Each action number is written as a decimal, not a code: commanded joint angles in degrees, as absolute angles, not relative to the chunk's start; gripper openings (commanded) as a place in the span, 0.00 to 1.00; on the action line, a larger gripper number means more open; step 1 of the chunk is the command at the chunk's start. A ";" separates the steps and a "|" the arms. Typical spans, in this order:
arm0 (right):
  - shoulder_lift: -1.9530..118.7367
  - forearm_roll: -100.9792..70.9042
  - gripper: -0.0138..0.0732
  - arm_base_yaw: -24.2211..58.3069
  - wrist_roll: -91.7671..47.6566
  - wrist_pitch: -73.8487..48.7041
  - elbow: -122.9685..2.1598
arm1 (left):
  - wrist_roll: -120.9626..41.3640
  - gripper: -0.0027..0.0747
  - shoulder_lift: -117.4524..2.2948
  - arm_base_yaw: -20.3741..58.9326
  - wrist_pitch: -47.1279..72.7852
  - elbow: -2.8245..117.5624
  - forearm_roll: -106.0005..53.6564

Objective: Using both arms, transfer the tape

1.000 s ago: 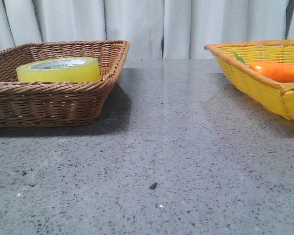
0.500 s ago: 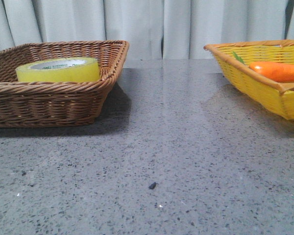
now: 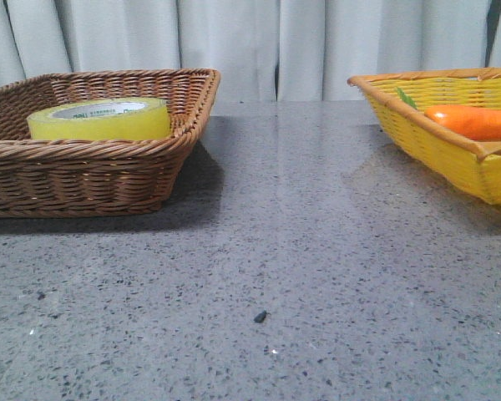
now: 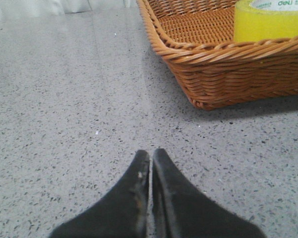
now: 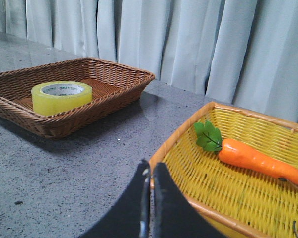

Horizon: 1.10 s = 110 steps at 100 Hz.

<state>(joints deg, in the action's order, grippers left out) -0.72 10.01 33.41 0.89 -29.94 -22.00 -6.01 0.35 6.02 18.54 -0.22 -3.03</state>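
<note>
The yellow tape lies flat in the brown wicker basket at the left of the table; neither arm shows in the front view. In the left wrist view the tape sits beyond the basket rim, and my left gripper is shut and empty over bare table, short of the basket's corner. From the right wrist the tape is far off, with my right gripper shut and empty by the yellow basket's near rim.
A yellow wicker basket at the right holds an orange carrot with green leaves. Grey speckled tabletop lies between the two baskets. White curtains hang behind the table.
</note>
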 commanded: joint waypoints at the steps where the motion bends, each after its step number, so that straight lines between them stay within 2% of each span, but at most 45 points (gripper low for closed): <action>1: -0.17 11.08 0.07 33.49 0.78 -25.76 -23.34 | -5.66 0.01 1.96 5.88 15.11 -0.77 -3.23; 23: -0.53 11.08 0.07 33.20 0.78 -25.37 -22.93 | -5.66 0.01 1.96 5.88 15.11 -0.77 -3.23; 33: -0.61 11.08 0.07 30.63 0.78 -23.12 -20.95 | -5.66 0.01 1.96 5.88 15.11 -0.77 -3.23; 70: -0.61 8.53 0.07 8.94 0.81 8.67 -3.09 | -5.66 0.01 1.96 5.88 15.11 -0.77 -3.23; 81: -0.61 4.30 0.07 2.71 0.81 13.70 2.05 | -5.66 0.01 1.96 5.88 15.11 -0.77 -3.33; 94: -0.61 3.87 0.07 -2.45 0.81 7.01 1.75 | -5.66 0.01 1.96 5.88 15.11 -0.77 -3.33; 110: -1.80 3.87 0.07 -4.95 0.81 0.35 1.75 | -5.66 0.01 1.96 5.88 15.11 -0.77 -3.33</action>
<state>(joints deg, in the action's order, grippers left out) -0.72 3.94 -3.83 0.89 0.00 0.63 -6.01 0.35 5.99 18.54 -0.22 -3.03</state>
